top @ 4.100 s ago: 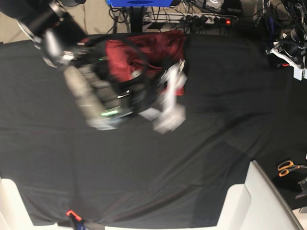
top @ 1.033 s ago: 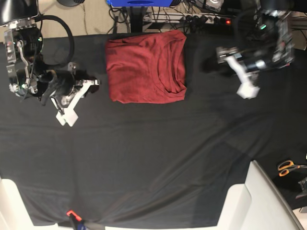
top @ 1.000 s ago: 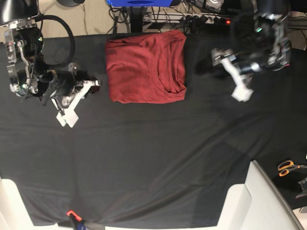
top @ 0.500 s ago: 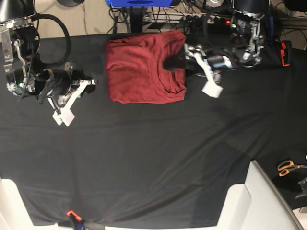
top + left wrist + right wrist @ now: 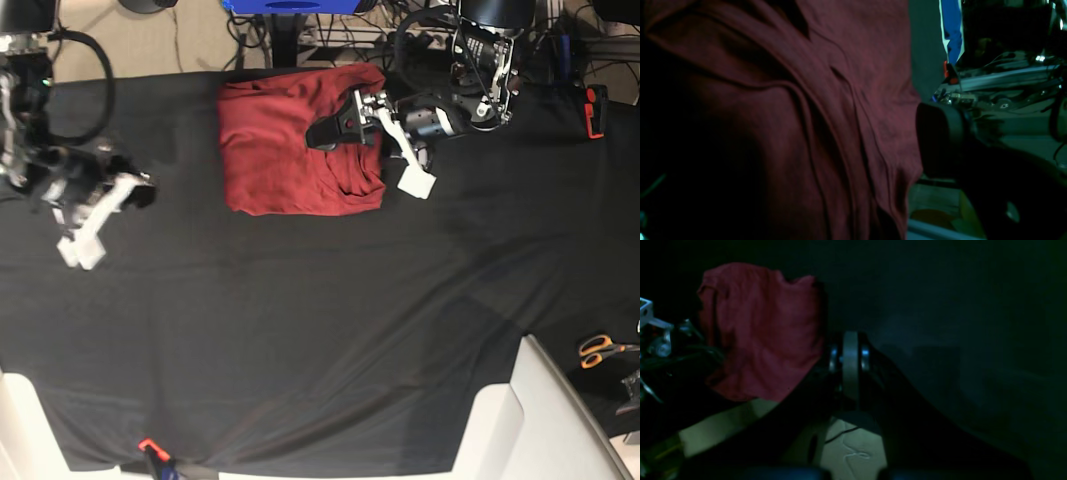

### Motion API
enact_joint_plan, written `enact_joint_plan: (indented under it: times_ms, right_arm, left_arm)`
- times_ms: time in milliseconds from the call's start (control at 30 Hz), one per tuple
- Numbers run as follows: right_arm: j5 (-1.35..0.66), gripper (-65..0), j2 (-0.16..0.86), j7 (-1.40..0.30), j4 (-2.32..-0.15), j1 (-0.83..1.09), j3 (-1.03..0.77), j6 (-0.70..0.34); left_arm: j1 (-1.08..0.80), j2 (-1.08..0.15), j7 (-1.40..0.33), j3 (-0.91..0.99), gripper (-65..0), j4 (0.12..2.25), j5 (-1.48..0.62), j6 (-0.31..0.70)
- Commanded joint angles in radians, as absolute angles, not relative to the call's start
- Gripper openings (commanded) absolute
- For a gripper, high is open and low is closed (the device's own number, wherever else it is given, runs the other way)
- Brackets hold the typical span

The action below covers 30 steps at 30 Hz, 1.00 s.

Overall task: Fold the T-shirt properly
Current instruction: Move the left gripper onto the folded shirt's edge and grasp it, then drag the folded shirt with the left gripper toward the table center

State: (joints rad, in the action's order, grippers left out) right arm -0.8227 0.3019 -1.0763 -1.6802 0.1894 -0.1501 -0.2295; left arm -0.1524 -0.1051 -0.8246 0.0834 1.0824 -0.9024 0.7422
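The maroon T-shirt [image 5: 285,150] lies folded into a rough square at the back middle of the black tablecloth [image 5: 300,320]. My left gripper [image 5: 375,155] is open at the shirt's right edge, with its dark finger over the cloth near the collar and its white mount off the shirt to the right. In the left wrist view the shirt [image 5: 806,116] fills the left side, wrinkled, beside one dark fingertip [image 5: 940,140]. My right gripper [image 5: 100,218] is shut and empty at the far left, well apart from the shirt. The right wrist view shows the shirt [image 5: 763,333] beyond one finger [image 5: 850,363].
Orange-handled scissors [image 5: 600,350] lie at the right edge. A white surface [image 5: 540,420] stands at the front right and another at the front left corner [image 5: 20,430]. Cables and a power strip [image 5: 430,40] run behind the table.
My left gripper has moved left from the table's right side to the shirt's right edge. My right gripper has drawn back to the left, further from the shirt. The shirt lies as before.
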Motion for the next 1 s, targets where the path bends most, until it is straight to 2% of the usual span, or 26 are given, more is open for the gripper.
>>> enact_joint_plan:
  times_ms: [0,67,100,167,333,567,700,833,967]
  right_arm:
    - [-0.837,-65.0,0.314,-1.066,-1.693,0.185,-0.174,-0.251]
    - [-0.837,-65.0,0.314,-1.064,-1.682,0.196,-0.213,-0.268]
    - [-0.837,-65.0,0.312,-1.064,-1.675,0.197,-0.231,-0.268]
    - [-0.840,-65.0,0.306,-1.064,-1.641,0.197,-0.277,-0.268]
    - [-0.845,-65.0,0.249,-1.063,-1.555,0.197,-0.437,-0.269]
    - [-0.837,-65.0,0.237,-1.063,-1.475,0.189,-0.476,-0.271]
    - [-0.837,-65.0,0.239,-1.063,-1.475,0.189,-0.476,-0.271]
    - [-0.837,-65.0,0.239,-1.063,-1.475,0.189,-0.476,-0.271]
    - [-0.837,-65.0,0.239,-1.063,-1.475,0.189,-0.476,-0.271]
  left_arm:
    - [-0.154,-0.097,-0.892,0.074,-8.2,1.059,-0.796,0.698]
    - [-0.147,-0.094,-0.892,0.074,-9.1,1.046,-0.796,0.698]
    - [-0.136,-0.094,-0.892,0.073,-11.7,1.043,-0.796,0.698]
    - [-0.127,-0.093,-0.892,0.071,-24.0,1.038,-0.794,0.698]
    - [-0.114,-0.091,-0.892,0.074,-65.0,1.038,-0.794,0.698]
    - [-0.062,-0.076,-0.905,0.071,-65.0,1.044,-0.797,0.698]
    - [0.015,-0.091,-0.995,0.012,-65.0,1.053,-0.796,0.698]
    - [0.142,-0.150,-1.050,-0.162,-65.0,1.069,-0.796,0.698]
    - [0.302,-0.199,-1.081,-0.446,-65.0,1.059,-0.796,0.698]
